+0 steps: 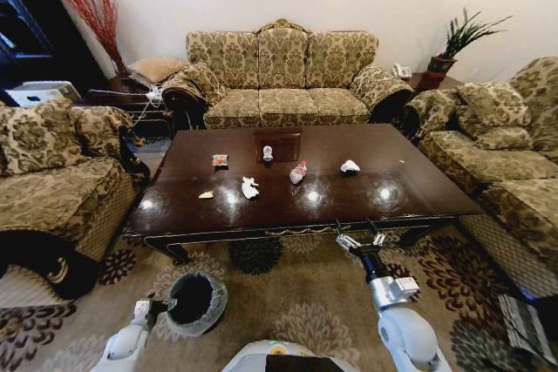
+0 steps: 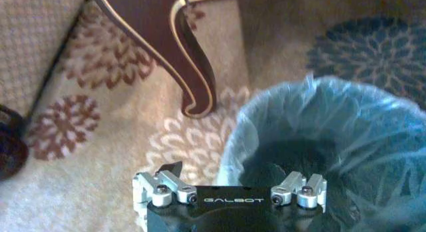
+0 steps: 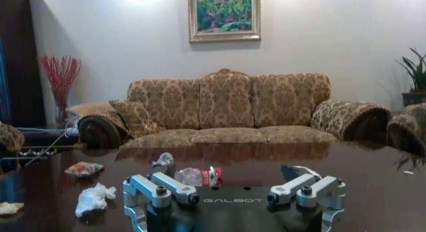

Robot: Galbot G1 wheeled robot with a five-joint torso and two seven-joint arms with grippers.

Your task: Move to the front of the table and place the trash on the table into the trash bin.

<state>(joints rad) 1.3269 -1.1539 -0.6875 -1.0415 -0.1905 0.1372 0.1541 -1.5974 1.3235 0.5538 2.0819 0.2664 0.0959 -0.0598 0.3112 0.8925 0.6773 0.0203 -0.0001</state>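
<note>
Both jaws released: right gripper (image 1: pixel 361 239) at lower center-right, at table (image 1: pixel 410 193) front edge; left gripper (image 1: pixel 153 307) lower left beside trash bin (image 1: pixel 197 302). Bottle (image 1: pixel 298 172), tissues (image 1: pixel 249 187), packet (image 1: pixel 220 160), scrap (image 1: pixel 206 195) scattered mid-frame on tabletop.

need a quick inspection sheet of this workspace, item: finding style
surface: dark glossy table, lamp glare on the top
job's things: plastic bottle with red label, small crushed bottle, crumpled tissue, second tissue, snack packet, yellowish scrap, all on the table; lined trash bin on the carpet near the front left table leg
clutter: nothing seen besides the trash
grippers: left gripper open, at the bin rim; right gripper open, at the table's front edge, holding nothing
cables: white cable by the left side table
surroundings: patterned sofas, floral carpet, potted plant
</note>
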